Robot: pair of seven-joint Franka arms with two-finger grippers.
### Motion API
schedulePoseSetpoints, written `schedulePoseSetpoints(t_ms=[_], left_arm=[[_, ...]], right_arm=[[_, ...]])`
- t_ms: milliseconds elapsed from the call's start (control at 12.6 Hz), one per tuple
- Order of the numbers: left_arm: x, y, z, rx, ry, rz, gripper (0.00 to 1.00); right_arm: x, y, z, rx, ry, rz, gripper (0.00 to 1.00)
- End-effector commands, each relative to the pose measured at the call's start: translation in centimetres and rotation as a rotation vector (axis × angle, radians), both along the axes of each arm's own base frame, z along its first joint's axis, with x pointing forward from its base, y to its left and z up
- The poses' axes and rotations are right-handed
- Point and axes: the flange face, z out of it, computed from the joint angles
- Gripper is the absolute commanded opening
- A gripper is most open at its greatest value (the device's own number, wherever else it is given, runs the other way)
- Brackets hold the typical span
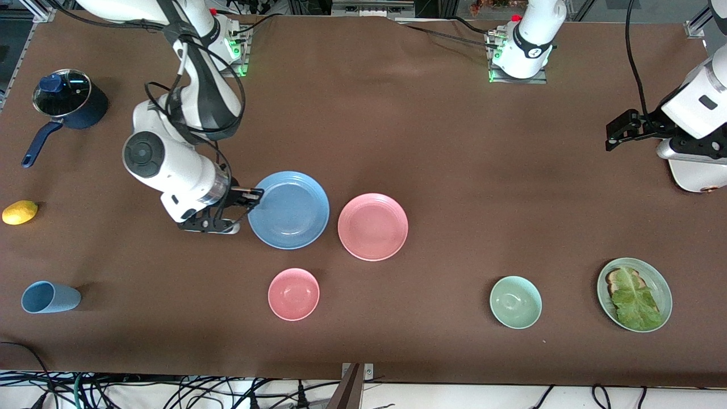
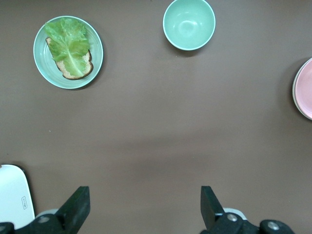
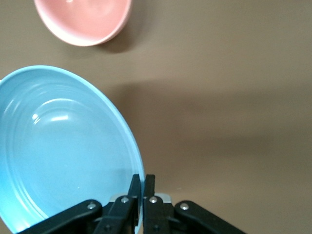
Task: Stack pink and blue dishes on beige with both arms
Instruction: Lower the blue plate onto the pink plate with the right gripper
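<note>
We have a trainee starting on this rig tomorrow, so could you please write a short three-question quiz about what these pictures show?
1. True or false: the right gripper is shut on the rim of the blue plate.
2. Which dish lies beside the blue plate, toward the left arm's end of the table? A) pink plate B) green bowl C) blue cup
3. Fill in: the left gripper is ____ and holds nothing.

Key
1. True: its fingers pinch the rim in the right wrist view.
2. A: the pink plate. The green bowl and the blue cup lie nearer to the front camera, apart from it.
3. Open: it waits over bare table.
</note>
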Motion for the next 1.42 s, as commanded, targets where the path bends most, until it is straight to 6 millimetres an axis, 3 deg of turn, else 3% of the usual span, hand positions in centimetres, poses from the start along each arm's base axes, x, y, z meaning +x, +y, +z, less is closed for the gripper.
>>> schedulePoseSetpoints(t_ms=[0, 158, 237, 475, 950, 1345], left_arm=[[0.4, -0.1, -0.4, 0.020, -0.002, -0.026, 1.00], [0.4, -0.3, -0.4, 0.017, -0.002, -0.028, 1.00], [0.4, -0.2, -0.4, 0.017, -0.002, -0.027, 1.00], [0.4, -0.2, -0.4, 0.017, -0.002, -0.027, 1.00], [0.6, -0.3, -0.6, 0.018, 0.002, -0.030, 1.00], [0.6, -0.3, -0.6, 0.018, 0.002, -0.030, 1.00]], right_arm=[[1.0, 6.7, -1.4, 0.010, -0.020, -0.104, 0.00], [-0.2, 11.4, -3.7, 0.017, -0.052, -0.176, 0.00], [-0.9, 13.0, -5.4, 0.011, -0.058, -0.210, 0.00], [-1.7, 17.5, -7.4, -0.004, -0.090, -0.273, 0.00], [-2.9, 19.5, -9.0, 0.005, -0.087, -0.321, 0.00], [-2.9, 19.6, -10.3, 0.012, -0.092, -0.344, 0.00]])
